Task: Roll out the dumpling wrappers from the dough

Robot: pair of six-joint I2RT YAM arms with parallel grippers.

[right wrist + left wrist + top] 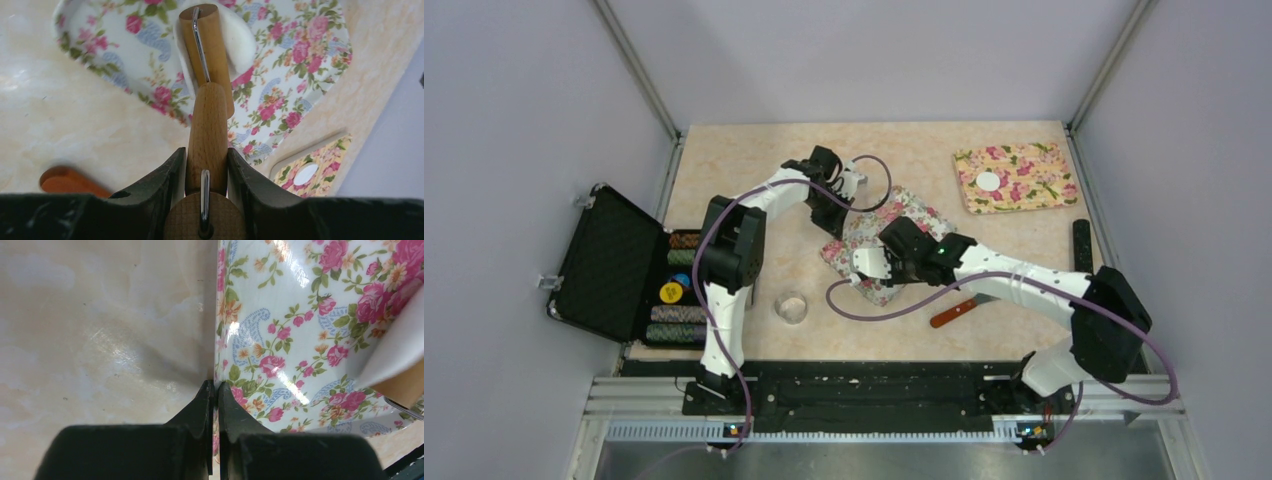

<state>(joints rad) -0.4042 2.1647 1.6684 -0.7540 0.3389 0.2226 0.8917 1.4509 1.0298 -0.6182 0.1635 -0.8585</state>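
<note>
We find the left gripper (pixel 215 390) pinched tight on the far-left edge of the pink mat (pixel 300 330), pinning it to the desk (pixel 100 330). The right gripper (pixel 207 155) clamps the handle of a wooden roller (pixel 217 65), which is raised above that mat with the dough (pixel 243 42) stuck to it. One wrapper (pixel 989 181) lies on a yellow mat (pixel 1024 195), well off to the pink mat's far right.

A risk, in our judgement: the pink mat may slip from the pinch and drag.

The roller hides much of the dough, so we cannot judge its thickness or outline.
</note>
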